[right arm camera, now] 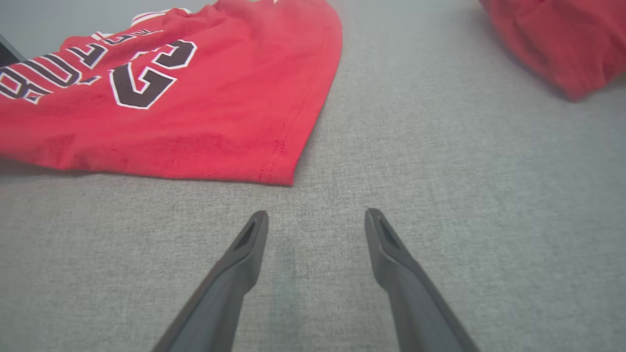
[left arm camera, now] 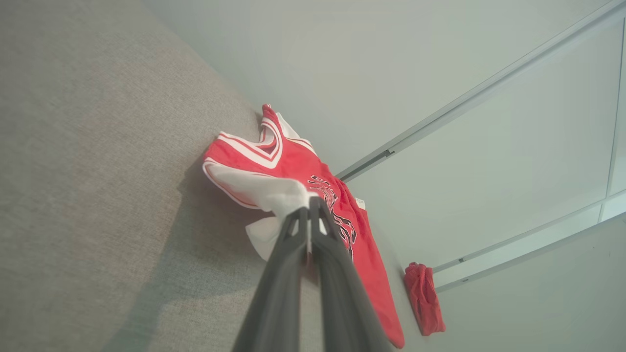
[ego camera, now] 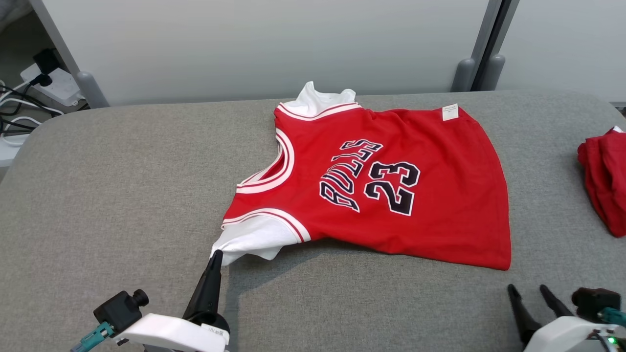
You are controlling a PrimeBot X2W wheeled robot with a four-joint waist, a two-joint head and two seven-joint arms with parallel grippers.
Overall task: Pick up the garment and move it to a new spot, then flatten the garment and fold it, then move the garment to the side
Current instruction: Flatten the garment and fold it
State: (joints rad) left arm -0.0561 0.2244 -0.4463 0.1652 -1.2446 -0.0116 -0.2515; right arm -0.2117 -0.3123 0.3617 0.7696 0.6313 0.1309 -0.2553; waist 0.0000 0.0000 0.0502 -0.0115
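Grey padded desk (ego camera: 122,171): garment (ego camera: 415,215) lies mid-desk, long axis left-right. Left end effector (ego camera: 216,254) clamped on its white sleeve corner; right end effector (ego camera: 527,288) spread wide, empty, just short of the hem corner.

The counter (ego camera: 112,195) lies bare across the frame's left half and bottom; the jersey (ego camera: 415,210) fills the centre, a red bundle (ego camera: 604,181) blocks the right edge.
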